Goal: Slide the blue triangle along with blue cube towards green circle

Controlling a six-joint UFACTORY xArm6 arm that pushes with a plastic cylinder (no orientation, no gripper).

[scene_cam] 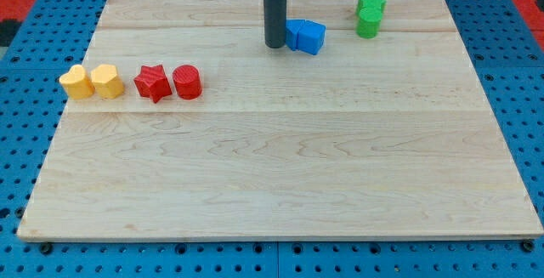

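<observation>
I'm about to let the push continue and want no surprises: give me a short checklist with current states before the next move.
1. My tip sits against the view's left side of the blue pair: ok.
2. Blue cube and blue triangle touch each other, so they move as one: ok.
3. Pair has reached the green circle: not ok, bare board between them.
4. Path from the pair to the green circle holds no other block: ok.
5. Green star sits right behind the circle and may get nudged: cannot tell.
6. Red and yellow blocks lie far off at the view's left: ok.
</observation>
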